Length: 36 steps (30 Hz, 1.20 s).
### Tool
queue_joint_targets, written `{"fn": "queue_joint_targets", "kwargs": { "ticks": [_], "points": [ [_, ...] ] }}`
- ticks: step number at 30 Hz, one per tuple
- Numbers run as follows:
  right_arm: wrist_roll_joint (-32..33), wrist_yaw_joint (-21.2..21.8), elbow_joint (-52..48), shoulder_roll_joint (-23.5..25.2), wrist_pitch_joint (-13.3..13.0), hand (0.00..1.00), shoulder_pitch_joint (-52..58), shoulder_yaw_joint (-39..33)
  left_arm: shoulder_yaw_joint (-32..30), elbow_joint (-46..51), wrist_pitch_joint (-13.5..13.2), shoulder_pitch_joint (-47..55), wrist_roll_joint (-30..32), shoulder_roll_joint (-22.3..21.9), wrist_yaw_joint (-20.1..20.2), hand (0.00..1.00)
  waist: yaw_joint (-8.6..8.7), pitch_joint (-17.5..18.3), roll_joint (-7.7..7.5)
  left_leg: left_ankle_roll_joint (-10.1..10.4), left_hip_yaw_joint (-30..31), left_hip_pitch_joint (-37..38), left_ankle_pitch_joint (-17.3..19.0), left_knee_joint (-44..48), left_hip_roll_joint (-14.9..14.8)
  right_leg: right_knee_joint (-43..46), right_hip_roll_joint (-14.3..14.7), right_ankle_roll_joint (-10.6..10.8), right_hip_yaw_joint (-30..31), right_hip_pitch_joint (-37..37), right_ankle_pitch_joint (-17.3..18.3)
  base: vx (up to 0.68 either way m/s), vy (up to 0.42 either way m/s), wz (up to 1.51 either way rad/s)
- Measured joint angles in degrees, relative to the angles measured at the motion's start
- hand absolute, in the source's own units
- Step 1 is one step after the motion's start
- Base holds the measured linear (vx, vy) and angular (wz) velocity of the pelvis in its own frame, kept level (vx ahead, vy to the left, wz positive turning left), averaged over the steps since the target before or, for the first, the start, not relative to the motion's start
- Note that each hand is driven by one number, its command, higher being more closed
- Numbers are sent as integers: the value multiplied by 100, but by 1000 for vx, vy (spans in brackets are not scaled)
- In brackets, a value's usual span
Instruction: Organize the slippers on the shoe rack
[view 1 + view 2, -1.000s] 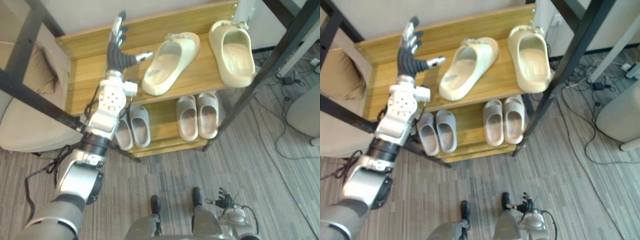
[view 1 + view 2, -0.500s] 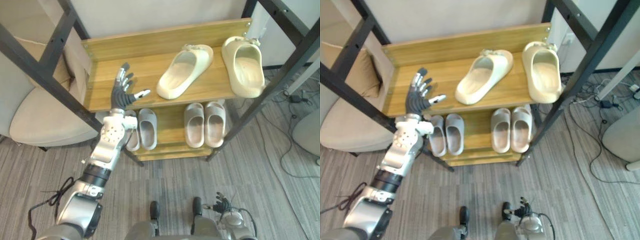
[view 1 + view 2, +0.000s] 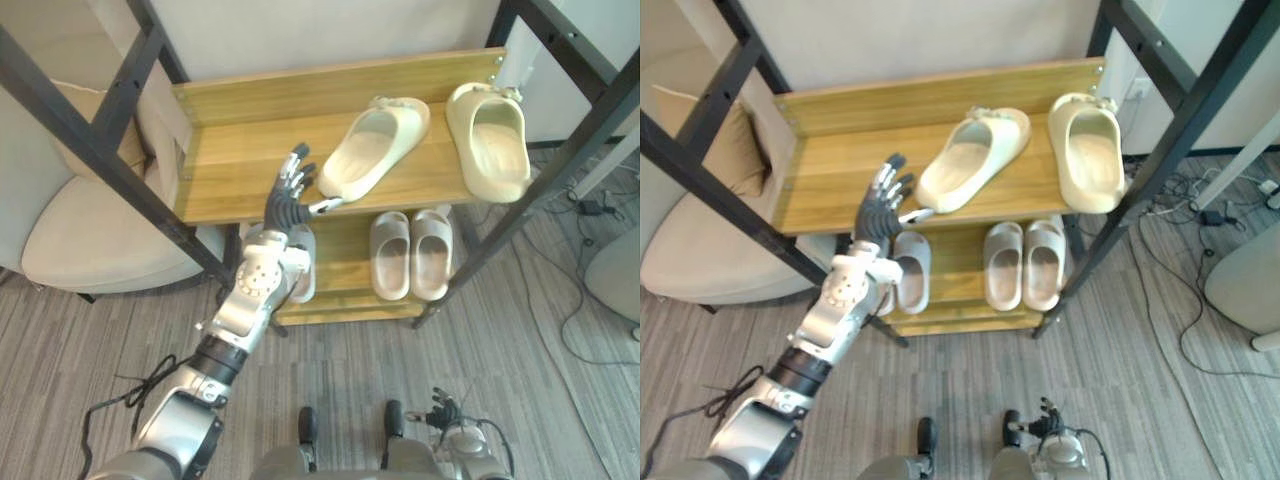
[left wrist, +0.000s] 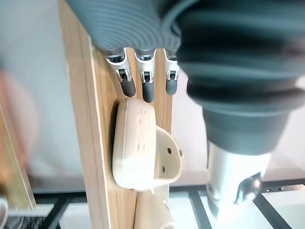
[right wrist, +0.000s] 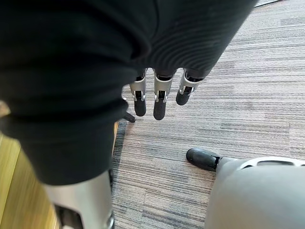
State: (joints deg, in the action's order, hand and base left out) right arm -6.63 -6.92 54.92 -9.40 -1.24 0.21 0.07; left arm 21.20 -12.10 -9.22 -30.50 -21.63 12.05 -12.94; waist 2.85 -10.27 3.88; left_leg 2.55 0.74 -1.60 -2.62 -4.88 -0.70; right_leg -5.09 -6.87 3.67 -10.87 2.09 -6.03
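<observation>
Left hand: fully open, fingers straight and fanned, thumb out to the side, nothing held. Raised at the front edge of the shoe rack, level with the top shelf, palm facing the skewed cream slipper. Fingertips just beside that slipper's heel; contact not confirmable from the left wrist view. Read as an approach posture: spread in advance, ready either for closing round the heel or for pushing against it.

Skewed cream slipper: flat on the top shelf, toe angled toward the back right, heel toward the front edge and therefore the nearest part to reach. Second cream slipper: right end of the same shelf, roughly square to the rack, toe to the back, heel at the front edge. Toes near each other, heels well apart. Probable remaining work: rotate the skewed slipper parallel to its mate, then set just beside it.

Lower shelf: grey pair side by side, toes to the back, already in order. Other grey pair to its left, partly hidden behind the left arm.

Right hand: low over the carpet, fingers straight, empty, idle.

Caution: swing the heel along the shelf, not toward the front edge, to prevent a drop. Keep the forearm clear of the black frame post on the left
</observation>
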Motion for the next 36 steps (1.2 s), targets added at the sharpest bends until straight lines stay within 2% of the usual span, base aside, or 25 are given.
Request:
{"fn": "queue_joint_targets", "kwargs": {
  "ticks": [18, 25, 32, 36],
  "points": [
    [0, -36, -2, 21, 24, 0, -56, -15, 748, -465, 5, -670, -110, -460, 94, 0, 125, -2, -3, 0, -210, 74, -2, -90, -14, -14, 2, 20, 124, 54, 6, 4, 1, -4],
    [0, -42, -2, 40, 25, 0, -70, -56, 748, -597, 2, -757, -110, -638, 86, 0, 164, -8, -12, -1, -268, 75, 0, -90, -12, -29, 1, 28, 187, 86, -2, -2, 0, -4],
    [2, -44, -7, 45, 24, 0, -67, -105, 725, -746, 2, -883, -93, -616, 77, 0, 191, -11, -18, 0, -318, 79, 1, -91, -43, -41, 2, 32, 201, 97, -5, -7, 0, -2],
    [2, -44, -7, 45, 23, 0, -69, -116, 498, -744, 52, -883, -86, -579, 63, 0, 196, -11, -18, 1, -292, 80, 0, -90, -47, -20, 4, 32, 180, 86, -5, 1, -1, 1]
  ]
}}
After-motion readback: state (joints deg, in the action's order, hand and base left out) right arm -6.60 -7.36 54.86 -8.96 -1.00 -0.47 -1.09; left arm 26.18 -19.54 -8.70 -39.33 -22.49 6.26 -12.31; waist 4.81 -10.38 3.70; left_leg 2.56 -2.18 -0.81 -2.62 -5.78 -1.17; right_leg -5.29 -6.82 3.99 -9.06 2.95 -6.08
